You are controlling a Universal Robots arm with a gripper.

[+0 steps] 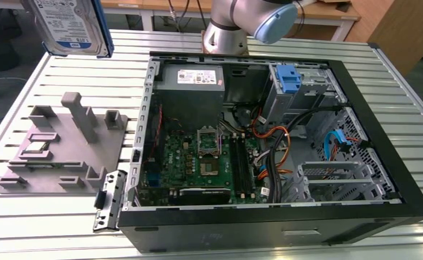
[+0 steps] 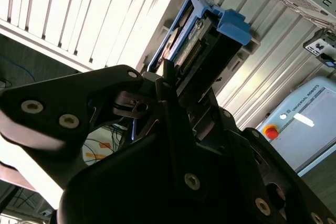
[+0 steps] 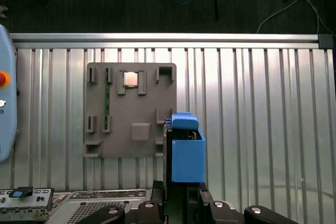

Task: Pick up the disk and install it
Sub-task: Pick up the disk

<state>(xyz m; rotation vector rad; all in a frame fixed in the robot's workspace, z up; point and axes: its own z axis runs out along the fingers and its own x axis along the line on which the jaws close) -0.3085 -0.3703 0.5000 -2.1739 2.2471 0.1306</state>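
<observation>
One disk (image 1: 70, 24) hangs clamped in the tool (image 3: 184, 190).

We see the disk (image 1: 66, 21) as bare silver metal under a smooth white and blue label, with smooth blue plastic side rails. The counter (image 1: 45, 222) is ribbed, bright metal with a sheen. The grey holder plate (image 1: 66, 146) looks like matt plastic, and the computer case (image 1: 269, 227) has a matt black frame.

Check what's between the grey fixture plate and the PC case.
Exterior view: a strip of bare slatted table separates the grey fixture plate from the PC case; a small black bracket lies in that gap by the plate's corner.
</observation>
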